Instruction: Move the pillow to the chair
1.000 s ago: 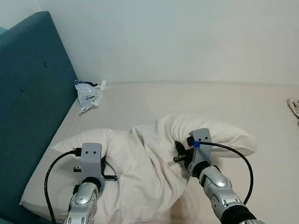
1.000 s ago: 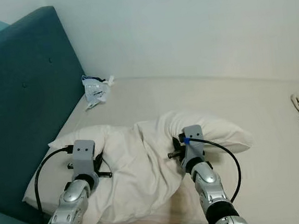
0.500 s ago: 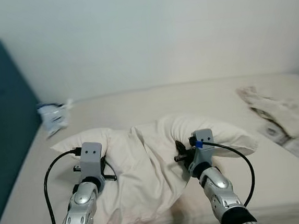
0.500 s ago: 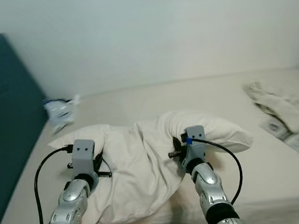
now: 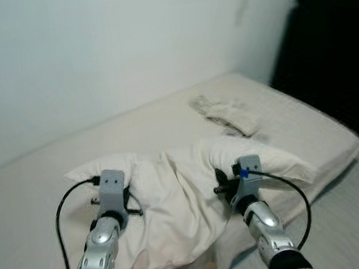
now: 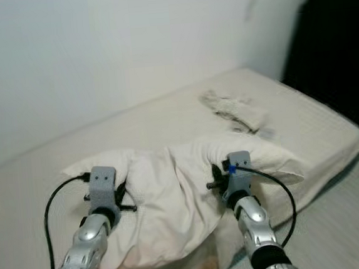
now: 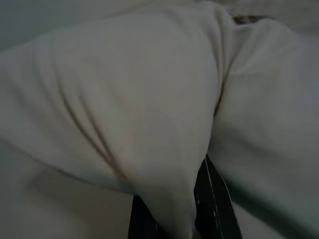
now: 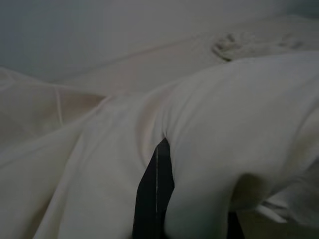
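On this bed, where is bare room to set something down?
Bare mattress runs between the wall and the pillow, and past the crumpled cloth toward the bed's far corner. The near edge is crowded: both grippers, left and right, clamp the pillow there.

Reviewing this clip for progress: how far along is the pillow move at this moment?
Done: the pillow is gripped, the left gripper and right gripper both pinching its fabric, raised over the bed. In hand: carrying it. Left: reaching a chair, which I cannot identify here, and setting the pillow on it.
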Tool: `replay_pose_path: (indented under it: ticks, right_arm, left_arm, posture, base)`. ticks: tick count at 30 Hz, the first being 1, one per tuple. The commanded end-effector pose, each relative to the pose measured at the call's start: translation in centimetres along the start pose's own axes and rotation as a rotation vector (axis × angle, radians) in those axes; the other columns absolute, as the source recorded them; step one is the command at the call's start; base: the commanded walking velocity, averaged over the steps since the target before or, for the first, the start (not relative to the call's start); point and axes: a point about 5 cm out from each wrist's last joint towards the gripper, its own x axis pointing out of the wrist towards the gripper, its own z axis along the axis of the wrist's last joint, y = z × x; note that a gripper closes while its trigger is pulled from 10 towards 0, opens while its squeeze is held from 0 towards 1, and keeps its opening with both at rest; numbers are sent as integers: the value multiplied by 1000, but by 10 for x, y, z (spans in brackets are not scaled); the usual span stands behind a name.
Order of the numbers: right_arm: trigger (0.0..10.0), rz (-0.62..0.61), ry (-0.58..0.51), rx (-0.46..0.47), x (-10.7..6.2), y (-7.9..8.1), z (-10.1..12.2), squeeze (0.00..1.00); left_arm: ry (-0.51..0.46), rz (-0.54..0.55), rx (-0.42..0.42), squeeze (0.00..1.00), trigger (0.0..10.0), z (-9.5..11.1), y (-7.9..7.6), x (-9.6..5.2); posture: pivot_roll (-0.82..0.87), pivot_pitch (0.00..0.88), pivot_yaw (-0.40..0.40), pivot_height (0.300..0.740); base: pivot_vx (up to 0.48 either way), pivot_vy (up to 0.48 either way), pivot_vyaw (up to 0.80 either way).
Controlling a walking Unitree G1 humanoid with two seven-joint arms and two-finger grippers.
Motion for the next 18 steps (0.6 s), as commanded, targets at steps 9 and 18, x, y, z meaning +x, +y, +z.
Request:
replay_pose_path:
  ticks: [9,18]
  right_arm:
    - [10000,75,-65,-1,9,18,13,0]
    - [10000,73,-66,-4,9,17,14,0]
  left_arm:
    - [-27,2,21,0,10000,4,2,-1]
    - [-33,33,-24,0,10000,6,6,-1]
  posture:
    - [-53,38,24,740]
    - [-51,38,22,740]
  base:
    - [0,0,0]
    - [0,0,0]
